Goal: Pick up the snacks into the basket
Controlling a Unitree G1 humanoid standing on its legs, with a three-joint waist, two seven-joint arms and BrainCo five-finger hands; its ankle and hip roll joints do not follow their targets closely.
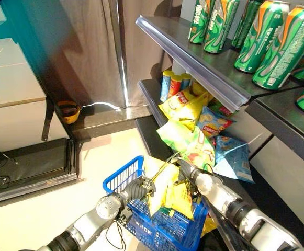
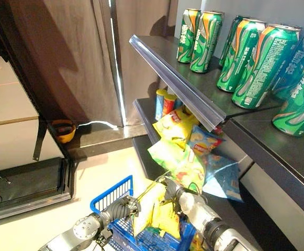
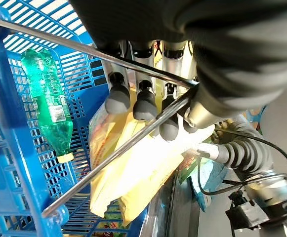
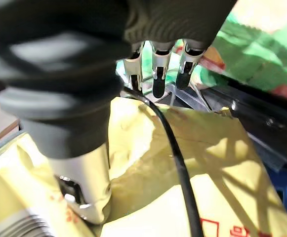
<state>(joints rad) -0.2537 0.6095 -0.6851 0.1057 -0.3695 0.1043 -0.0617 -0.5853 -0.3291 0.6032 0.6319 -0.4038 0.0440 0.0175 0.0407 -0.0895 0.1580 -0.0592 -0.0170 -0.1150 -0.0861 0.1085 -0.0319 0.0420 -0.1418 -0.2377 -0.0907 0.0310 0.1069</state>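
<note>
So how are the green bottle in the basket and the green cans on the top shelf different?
The green bottle lies on its side inside the blue basket, while the green cans stand upright on the top shelf. The bottle is see-through with a yellow cap; the cans are solid, with orange and white swirls. There is one bottle, but many cans in a row. Both are mostly green.
</note>
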